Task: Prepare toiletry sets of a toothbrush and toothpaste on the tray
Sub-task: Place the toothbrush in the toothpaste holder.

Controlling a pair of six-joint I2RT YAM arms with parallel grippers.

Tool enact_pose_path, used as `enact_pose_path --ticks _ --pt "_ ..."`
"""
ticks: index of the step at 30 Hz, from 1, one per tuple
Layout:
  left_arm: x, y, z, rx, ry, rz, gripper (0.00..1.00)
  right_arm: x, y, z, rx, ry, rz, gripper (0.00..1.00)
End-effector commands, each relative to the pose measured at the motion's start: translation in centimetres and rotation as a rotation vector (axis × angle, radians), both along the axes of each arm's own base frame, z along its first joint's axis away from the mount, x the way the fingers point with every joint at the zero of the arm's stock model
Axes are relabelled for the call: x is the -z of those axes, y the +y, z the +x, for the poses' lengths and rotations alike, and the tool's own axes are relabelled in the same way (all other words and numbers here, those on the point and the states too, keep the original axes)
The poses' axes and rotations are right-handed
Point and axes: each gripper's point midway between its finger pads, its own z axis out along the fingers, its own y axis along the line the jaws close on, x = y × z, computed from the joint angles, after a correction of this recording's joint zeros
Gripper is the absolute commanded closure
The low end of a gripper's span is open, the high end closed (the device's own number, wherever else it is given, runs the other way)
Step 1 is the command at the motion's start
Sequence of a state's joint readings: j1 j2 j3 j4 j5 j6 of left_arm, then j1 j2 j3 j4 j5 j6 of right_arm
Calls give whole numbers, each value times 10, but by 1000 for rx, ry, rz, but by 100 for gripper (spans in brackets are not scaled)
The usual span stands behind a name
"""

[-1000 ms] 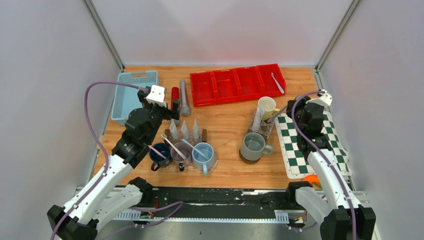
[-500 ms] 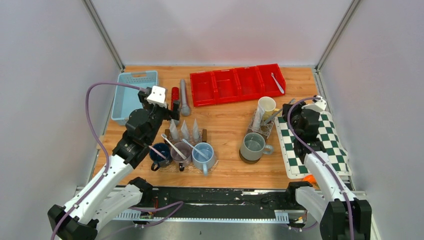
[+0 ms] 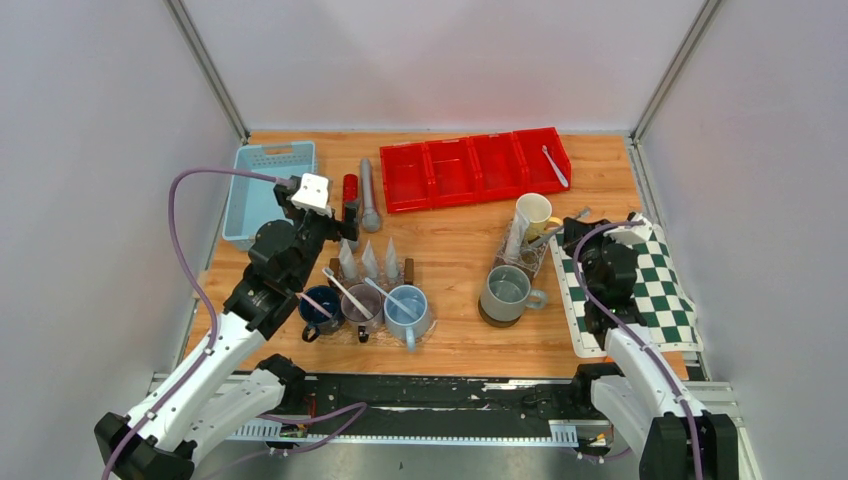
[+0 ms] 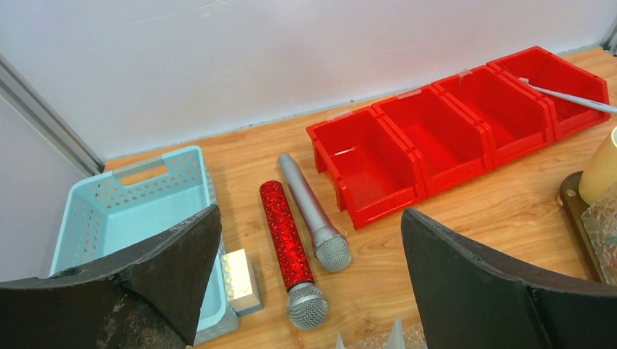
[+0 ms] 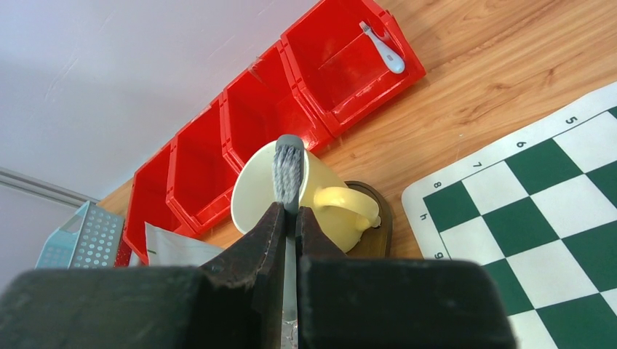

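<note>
My right gripper (image 5: 289,212) (image 3: 567,232) is shut on a grey toothbrush (image 5: 288,171). Its bristle head points up near the cream mug (image 5: 269,185) (image 3: 533,212), which stands on a dark tray (image 5: 385,218) beside a grey mug (image 3: 505,292). A white toothpaste (image 5: 178,247) leans by the cream mug. My left gripper (image 4: 311,218) (image 3: 345,222) hangs open and empty above three toothpaste tubes (image 3: 370,260) and three mugs holding toothbrushes (image 3: 345,290). Another toothbrush (image 3: 555,167) lies in the rightmost red bin.
A row of red bins (image 3: 470,170) runs along the back. A light-blue basket (image 3: 268,190) is at back left, with a white block (image 4: 240,280) and a red microphone (image 4: 285,240) and a grey one (image 4: 309,211) beside it. A checkerboard mat (image 3: 630,290) lies at right.
My right arm has come down a little, carrying the toothbrush. The left arm has stayed still.
</note>
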State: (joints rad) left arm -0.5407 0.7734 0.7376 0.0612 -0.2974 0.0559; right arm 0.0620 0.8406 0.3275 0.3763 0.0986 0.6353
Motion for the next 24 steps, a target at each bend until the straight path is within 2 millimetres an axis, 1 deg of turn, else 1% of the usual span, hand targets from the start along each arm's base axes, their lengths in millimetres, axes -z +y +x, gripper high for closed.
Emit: enact_pose_path --ticks 1,9,12,18,24 --pt "-19 3 -1 -2 -74 -22 0 -25 4 4 -23 -119 20 100" --pt "-21 3 -2 1 -88 -21 0 -16 8 5 -38 -147 -11 100" --pt "-21 2 -3 4 -92 -21 0 -10 8 6 -39 -141 -18 100" --pt "-22 2 -3 8 -100 -16 0 0 15 7 -62 -128 -15 96" --pt "-25 4 -5 9 -114 -12 0 4 18 6 -67 -132 -20 95"
